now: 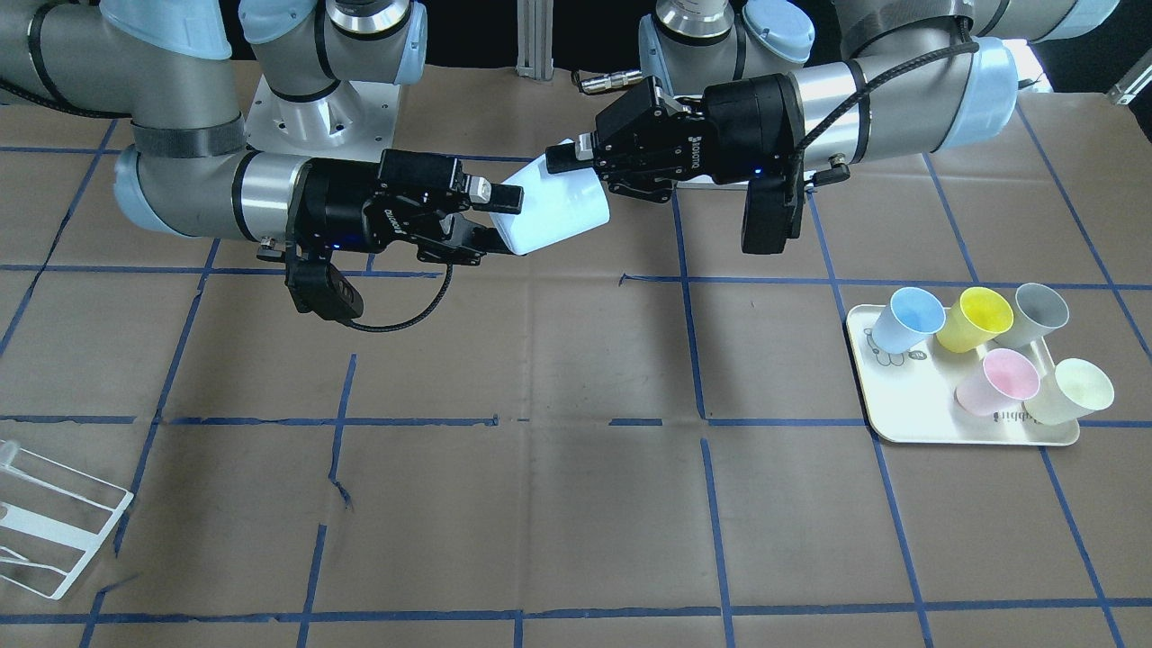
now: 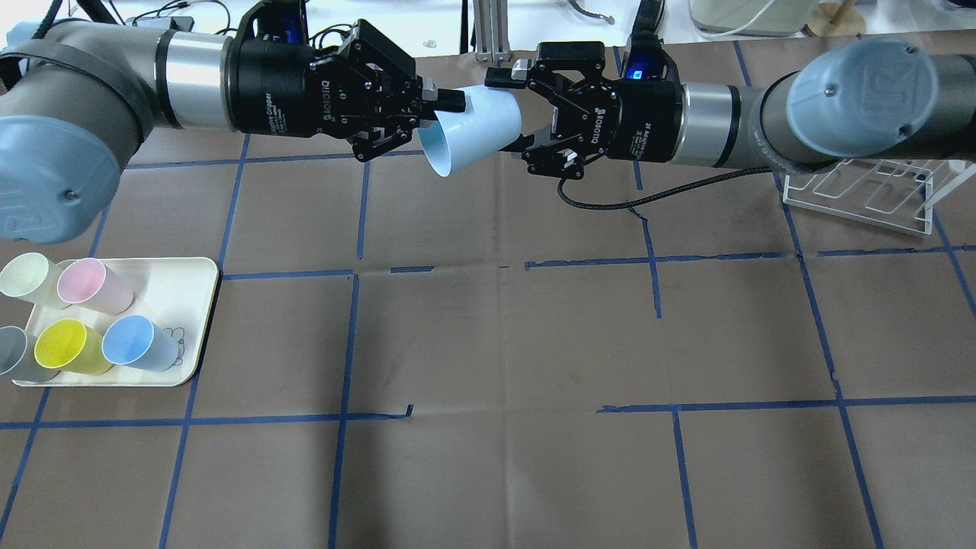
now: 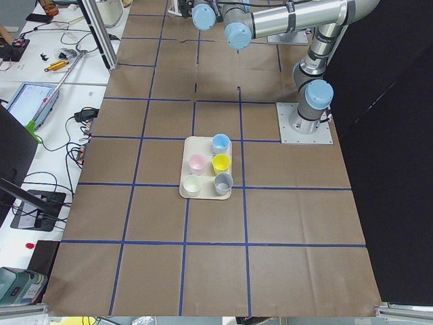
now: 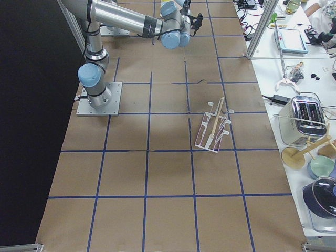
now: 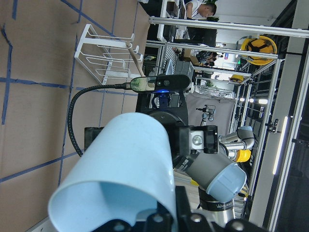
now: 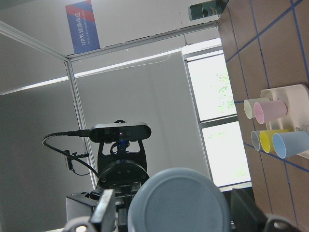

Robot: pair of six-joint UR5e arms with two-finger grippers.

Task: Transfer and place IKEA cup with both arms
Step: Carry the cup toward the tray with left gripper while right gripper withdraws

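The pale-blue IKEA cup (image 2: 476, 126) hangs on its side in mid-air above the back of the table, rim toward my left arm. My left gripper (image 2: 441, 103) is shut on the cup's rim wall; the left wrist view shows the cup (image 5: 125, 164) running away from its fingers. My right gripper (image 2: 520, 113) is open, its jaws standing on either side of the cup's narrow base (image 6: 178, 203), with a small gap on one side. In the front view the cup (image 1: 558, 211) sits between the left gripper (image 1: 576, 162) and the right gripper (image 1: 499, 220).
A cream tray (image 2: 191, 305) at the table's left holds a second blue cup (image 2: 137, 343) and yellow, pink, grey and pale-green cups. A white wire rack (image 2: 862, 194) stands at the right under my right forearm. Blue tape lines cross the brown table.
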